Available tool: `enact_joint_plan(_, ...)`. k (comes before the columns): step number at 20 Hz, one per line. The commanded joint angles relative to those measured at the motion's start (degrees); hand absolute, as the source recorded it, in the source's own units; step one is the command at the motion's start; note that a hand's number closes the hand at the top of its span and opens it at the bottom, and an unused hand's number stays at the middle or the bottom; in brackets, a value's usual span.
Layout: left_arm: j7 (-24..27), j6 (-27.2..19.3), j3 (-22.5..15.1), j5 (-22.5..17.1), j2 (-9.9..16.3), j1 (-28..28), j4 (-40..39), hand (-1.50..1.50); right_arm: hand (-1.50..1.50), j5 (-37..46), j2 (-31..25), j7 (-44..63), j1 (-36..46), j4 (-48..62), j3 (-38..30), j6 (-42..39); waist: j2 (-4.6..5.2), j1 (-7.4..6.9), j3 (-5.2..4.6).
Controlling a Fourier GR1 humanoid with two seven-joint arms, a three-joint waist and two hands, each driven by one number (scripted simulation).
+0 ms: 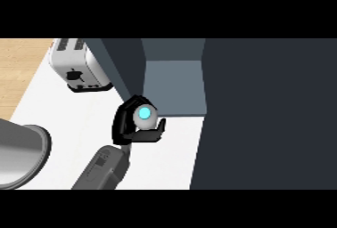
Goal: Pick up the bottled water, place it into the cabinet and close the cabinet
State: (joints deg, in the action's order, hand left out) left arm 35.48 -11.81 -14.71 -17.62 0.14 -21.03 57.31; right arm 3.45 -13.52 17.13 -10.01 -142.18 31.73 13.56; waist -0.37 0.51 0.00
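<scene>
At frame centre, the left hand (135,129), glossy black, is curling round the bottled water (144,114), a pale rounded bottle with a cyan cap, beside the open dark cabinet (172,84). A boxy white toaster (80,67) is sitting upper left on the smooth white worktop (72,111).

My one view looks steeply down from my head onto the counter (79,133) and the open cabinet (172,84).
</scene>
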Motion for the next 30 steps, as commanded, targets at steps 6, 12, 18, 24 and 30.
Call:
enact_joint_plan(6, -11.32, -15.52, -6.55, -5.16, -0.14, -13.17, 3.15, 1.50, -1.50, 0.00, -2.17, -0.17, -2.75, -5.37, -1.35, -1.18, 0.35, 0.73, 0.01)
enact_joint_plan(12, -14.14, -17.17, -5.52, -4.89, -0.14, -18.57, -2.78, 1.50, -1.50, 2.96, -1.72, 0.10, -4.69, -7.19, 1.35, 0.02, 0.37, 0.95, -0.02)
enact_joint_plan(18, -12.85, -22.11, -8.78, -11.95, -0.14, -20.26, -7.21, 1.50, -1.50, -1.52, -4.81, -5.33, -9.78, -7.36, -1.41, -2.31, 0.44, 1.48, 0.02)
enact_joint_plan(24, -8.62, -23.91, -7.66, -16.66, -0.14, -25.83, -17.68, 1.50, -1.50, -0.34, -2.07, -4.78, -7.31, -4.89, 0.56, -0.72, 0.66, 1.79, -0.02)
enact_joint_plan(30, -5.48, -22.93, -5.09, -15.78, -0.14, -30.94, -28.43, 1.50, -1.50, -3.87, -6.00, -5.07, -11.07, -9.34, -4.44, -3.22, 0.81, 2.13, -0.01)
